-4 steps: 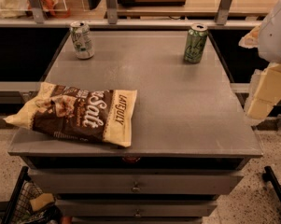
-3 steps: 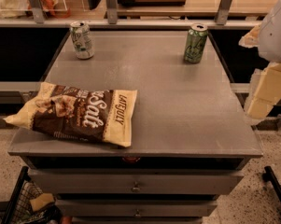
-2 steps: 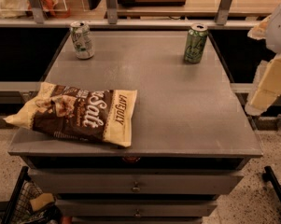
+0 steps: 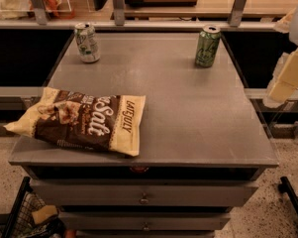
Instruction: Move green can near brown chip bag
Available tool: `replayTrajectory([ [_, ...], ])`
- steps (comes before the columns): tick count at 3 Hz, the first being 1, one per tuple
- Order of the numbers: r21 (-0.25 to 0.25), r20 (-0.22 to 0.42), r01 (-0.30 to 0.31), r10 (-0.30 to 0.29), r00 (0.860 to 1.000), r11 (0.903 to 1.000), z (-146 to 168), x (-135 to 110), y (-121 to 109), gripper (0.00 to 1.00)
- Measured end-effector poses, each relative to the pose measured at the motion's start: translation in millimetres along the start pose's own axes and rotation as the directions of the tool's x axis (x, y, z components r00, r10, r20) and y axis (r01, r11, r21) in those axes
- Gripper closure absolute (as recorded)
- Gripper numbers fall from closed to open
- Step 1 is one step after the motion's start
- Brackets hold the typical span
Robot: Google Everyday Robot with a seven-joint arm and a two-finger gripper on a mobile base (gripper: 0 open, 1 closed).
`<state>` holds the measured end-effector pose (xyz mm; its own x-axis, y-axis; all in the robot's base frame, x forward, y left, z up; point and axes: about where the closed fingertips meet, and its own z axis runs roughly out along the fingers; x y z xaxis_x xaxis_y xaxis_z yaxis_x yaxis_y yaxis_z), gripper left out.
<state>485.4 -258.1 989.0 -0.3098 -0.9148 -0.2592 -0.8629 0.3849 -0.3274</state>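
The camera view looks down on a grey table (image 4: 188, 113) with drawers (image 4: 143, 196) under its front edge. The green can (image 4: 208, 46) stands upright near the table's far right corner, silver top showing, with nothing touching it. The brown chip bag (image 4: 81, 120) lies flat at the near left. Its crinkled cream end hangs slightly past the left edge, and its white "Salt" lettering faces up. Can and bag are well apart, on a diagonal across the bare middle of the tabletop. A paler white-silver can (image 4: 87, 42) stands upright near the far left corner, beyond the bag.

The robot's arm enters at the frame's right edge, off the table's right side and above its surface. A white rounded section sits high, and cream-coloured blocky parts slope down and to the left beneath it. The gripper (image 4: 286, 78) hangs there beside the table edge, to the right of the green can and nearer the camera, clear of it. It holds nothing that can be seen, and it is open.

A wire basket (image 4: 20, 214) sits on the floor at lower left.
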Motion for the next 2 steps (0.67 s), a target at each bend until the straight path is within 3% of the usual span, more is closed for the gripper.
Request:
replayTrajectory([
  [1,0.036,0.026,-0.042,0.041,0.999,0.9985,3.2,4.4,-10.2,0.00],
  [2,0.079,0.088,-0.068,0.061,0.994,0.9946,15.0,15.8,-43.8,0.00],
])
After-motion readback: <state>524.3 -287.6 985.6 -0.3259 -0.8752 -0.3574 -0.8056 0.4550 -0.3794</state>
